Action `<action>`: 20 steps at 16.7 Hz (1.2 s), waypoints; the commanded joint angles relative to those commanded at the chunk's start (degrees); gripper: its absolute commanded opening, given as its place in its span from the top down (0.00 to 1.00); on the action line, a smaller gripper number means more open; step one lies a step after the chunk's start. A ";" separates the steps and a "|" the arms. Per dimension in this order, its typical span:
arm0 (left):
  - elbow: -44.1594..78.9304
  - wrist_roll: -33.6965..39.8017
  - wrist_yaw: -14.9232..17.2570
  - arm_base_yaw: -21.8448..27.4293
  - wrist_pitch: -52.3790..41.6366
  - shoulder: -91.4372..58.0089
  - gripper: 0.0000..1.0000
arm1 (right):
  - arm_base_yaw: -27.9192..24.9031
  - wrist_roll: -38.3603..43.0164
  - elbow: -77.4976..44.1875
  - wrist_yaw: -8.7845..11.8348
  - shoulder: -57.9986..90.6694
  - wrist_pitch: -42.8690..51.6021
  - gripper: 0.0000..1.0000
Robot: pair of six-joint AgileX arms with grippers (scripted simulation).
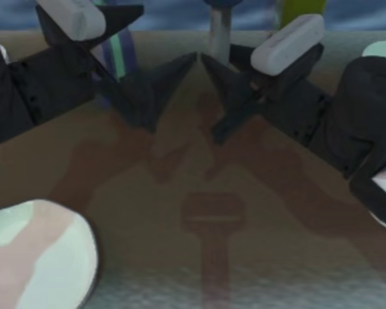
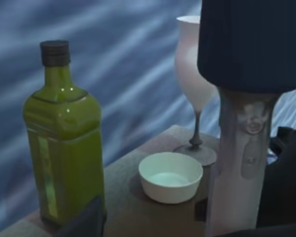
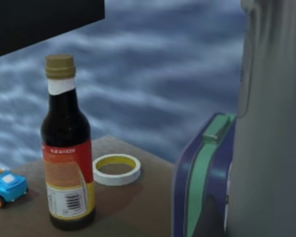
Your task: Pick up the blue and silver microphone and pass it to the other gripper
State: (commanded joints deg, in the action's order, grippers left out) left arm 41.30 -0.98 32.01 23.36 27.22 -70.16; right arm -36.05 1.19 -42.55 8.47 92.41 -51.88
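The blue and silver microphone (image 1: 220, 38) stands upright at the top centre, with its foot hidden behind the fingertips. My left gripper (image 1: 173, 90) reaches in from the left and my right gripper (image 1: 209, 98) from the right. The left has its fingers spread wide, the right has its fingers closed on the handle, and their far fingertips almost touch just below the handle. Nothing lies between the left gripper's fingers. In the left wrist view the microphone (image 2: 239, 163) fills the picture's right side, dark head on top, well apart from one finger (image 2: 86, 219). In the right wrist view only its silver handle (image 3: 271, 123) shows.
A blue case with a green stripe (image 1: 118, 48) stands behind the left gripper. A green bottle (image 2: 63, 133), a white bowl (image 2: 170, 177) and a goblet (image 2: 194, 74) stand on the right. A sauce bottle (image 3: 66, 148), tape ring (image 3: 116, 169) and toy car (image 3: 4, 186) stand on the left. A pale plate (image 1: 38, 257) lies front left.
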 joint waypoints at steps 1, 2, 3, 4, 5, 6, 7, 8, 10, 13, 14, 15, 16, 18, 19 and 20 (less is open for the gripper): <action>1.61 0.03 -0.85 0.94 0.56 -2.00 0.00 | 0.00 0.00 0.00 0.00 0.00 0.00 1.00; 3.51 0.05 -1.87 2.02 1.22 -4.59 0.00 | 0.00 0.00 0.00 0.00 0.00 0.00 1.00; 5.59 0.07 -3.02 3.20 1.94 -7.59 0.00 | 0.00 0.00 0.00 0.00 0.00 0.00 1.00; 7.67 0.09 -4.22 4.41 2.66 -10.67 0.00 | 0.00 0.00 0.00 0.00 0.00 0.00 1.00; 9.63 0.11 -5.39 5.62 3.32 -13.51 0.00 | 0.00 0.00 0.00 0.00 0.00 0.00 1.00; 11.37 0.15 -6.46 6.74 3.88 -15.80 0.00 | 0.00 0.00 0.00 0.00 0.00 0.00 1.00; 12.81 0.18 -7.35 7.66 4.31 -17.50 0.00 | 0.00 0.00 0.00 0.00 0.00 0.00 1.00; 13.76 0.21 -7.96 8.31 4.61 -18.57 0.00 | 0.00 0.00 0.00 0.00 0.00 0.00 1.00; 14.24 0.23 -8.26 8.63 4.75 -19.07 0.00 | 0.00 0.00 0.00 0.00 0.00 0.00 1.00; 14.24 0.23 -8.26 8.63 4.75 -19.07 0.08 | 0.00 0.00 0.00 0.00 0.00 0.00 1.00; 14.24 0.23 -8.26 8.63 4.75 -19.07 0.15 | 0.00 0.00 0.00 0.00 0.00 0.00 1.00; 14.24 0.23 -8.26 8.63 4.75 -19.07 0.23 | 0.00 0.00 0.00 0.00 0.00 0.00 1.00; 14.24 0.23 -8.26 8.63 4.75 -19.07 0.30 | 0.00 0.00 0.00 0.00 0.00 0.00 1.00; 14.24 0.23 -8.26 8.63 4.75 -19.07 0.45 | 0.00 0.00 0.00 0.00 0.00 0.00 1.00; 14.24 0.23 -8.26 8.63 4.75 -19.07 0.53 | 0.00 0.00 0.00 0.00 0.00 0.00 1.00; 14.24 0.23 -8.26 8.63 4.75 -19.07 0.60 | 0.00 0.00 0.00 0.00 0.00 0.00 1.00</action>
State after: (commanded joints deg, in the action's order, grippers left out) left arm 55.54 -0.76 23.75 31.98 31.97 -89.23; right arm -36.05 1.19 -42.55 8.47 92.41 -51.88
